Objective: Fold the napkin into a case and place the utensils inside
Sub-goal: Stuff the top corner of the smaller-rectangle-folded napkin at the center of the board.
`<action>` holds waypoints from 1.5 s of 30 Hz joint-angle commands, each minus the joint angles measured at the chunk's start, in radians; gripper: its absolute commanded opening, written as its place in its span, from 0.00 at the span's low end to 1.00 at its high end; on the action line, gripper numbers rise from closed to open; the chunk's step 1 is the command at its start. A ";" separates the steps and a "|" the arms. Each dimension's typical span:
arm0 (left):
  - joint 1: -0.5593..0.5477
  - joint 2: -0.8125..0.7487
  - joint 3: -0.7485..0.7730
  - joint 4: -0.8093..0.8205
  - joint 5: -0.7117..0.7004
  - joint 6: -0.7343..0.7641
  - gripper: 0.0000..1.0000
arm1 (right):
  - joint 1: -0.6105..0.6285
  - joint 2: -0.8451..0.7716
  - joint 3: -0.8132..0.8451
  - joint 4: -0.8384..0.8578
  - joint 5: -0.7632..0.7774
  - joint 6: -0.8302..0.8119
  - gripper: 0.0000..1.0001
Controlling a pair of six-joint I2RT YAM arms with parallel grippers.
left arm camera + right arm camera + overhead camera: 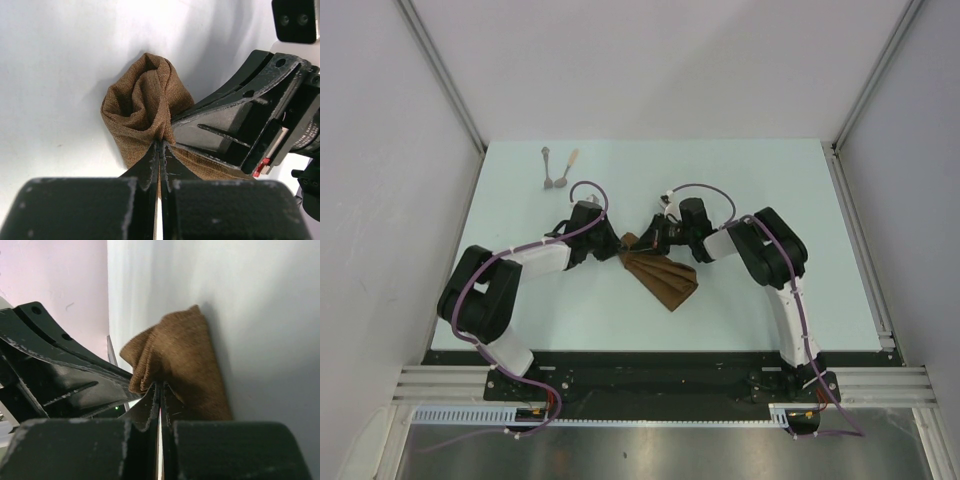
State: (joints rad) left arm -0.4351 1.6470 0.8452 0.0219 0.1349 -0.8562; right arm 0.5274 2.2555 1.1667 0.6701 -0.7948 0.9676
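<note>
A small red tab (pixel 261 168) sits on the underside of the right gripper's body in the left wrist view; any print on it is too small to read. The table (pixel 750 190) is a pale, mint-tinted matte board, closed in by plain white walls (pixel 660 60) with grey metal posts (pixel 440 70) running up the far corners. Along its near edge runs a black base plate (pixel 650 375) carrying both arms, then ribbed aluminium rails (pixel 440 385) and a brushed steel sheet (pixel 650 450). Purple cables (pixel 590 190) loop along the arms. The napkin (pixel 660 275) lies near the middle of the table, a matte brown woven cloth gathered into a tight bunch at its far-left end and fanning out in soft pleats toward the near right. The left gripper (pixel 618 245) is clenched on that gathered end, its black, scuffed fingers pressed together with cloth pinched between them. The right gripper (pixel 638 240) grasps the same bunch just beside it, fingers likewise squeezed onto the fabric, so the two tips almost meet. The bunched end seems raised slightly off the board, though the overhead view leaves that uncertain. The utensils (pixel 558 170) lie at the far left of the table, well apart from the napkin. Their dark heads sit close together toward the arms and their handles splay away, the grey one on the left and the tan one on the right.
</note>
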 commanded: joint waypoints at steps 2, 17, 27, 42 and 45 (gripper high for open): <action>0.006 -0.039 0.015 0.033 0.015 0.006 0.00 | 0.017 0.003 0.059 0.033 -0.011 -0.006 0.00; 0.007 0.004 0.090 -0.015 -0.035 -0.027 0.00 | 0.105 0.121 0.145 -0.021 0.081 -0.022 0.00; 0.030 -0.088 -0.011 -0.036 -0.100 -0.060 0.00 | 0.034 0.072 0.085 0.157 -0.006 0.125 0.00; 0.030 -0.085 -0.023 0.041 -0.069 -0.038 0.00 | 0.109 0.177 0.171 0.181 -0.034 0.177 0.00; 0.030 -0.070 0.009 -0.002 -0.122 -0.020 0.00 | 0.134 0.159 0.105 0.244 -0.009 0.178 0.00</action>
State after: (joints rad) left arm -0.4088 1.5883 0.7971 0.0177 0.0544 -0.8906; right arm 0.5968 2.4126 1.3262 0.8135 -0.7994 1.1332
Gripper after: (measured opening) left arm 0.003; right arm 0.009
